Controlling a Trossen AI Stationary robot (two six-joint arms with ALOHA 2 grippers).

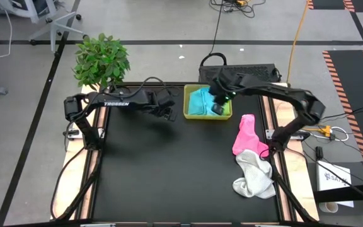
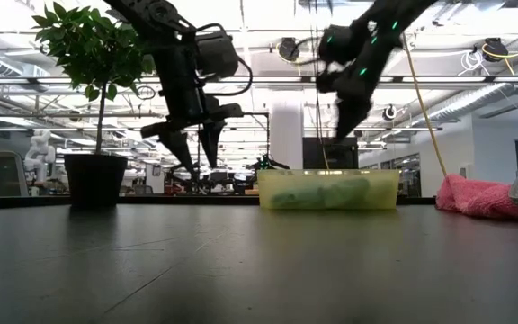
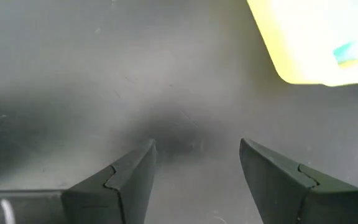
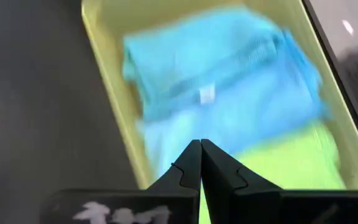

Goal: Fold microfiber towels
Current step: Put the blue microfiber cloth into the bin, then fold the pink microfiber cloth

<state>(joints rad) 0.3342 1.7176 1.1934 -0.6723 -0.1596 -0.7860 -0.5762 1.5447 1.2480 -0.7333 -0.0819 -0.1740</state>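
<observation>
Dark right end effector (image 4: 200, 163) pinched empty above teal towel (image 4: 197, 62) in tray (image 4: 104, 74); left end effector (image 3: 196, 163) wide.

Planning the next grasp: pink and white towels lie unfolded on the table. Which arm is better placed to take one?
Probably the right: the pink towel and white towel lie on its side. The left gripper hovers beyond the tray.

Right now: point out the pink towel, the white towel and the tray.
pink towel (image 1: 245, 133), high view, middle of the cloth.
white towel (image 1: 254, 175), high view, middle of the crumpled heap.
tray (image 2: 326, 175), low view, top edge of its near wall.
</observation>
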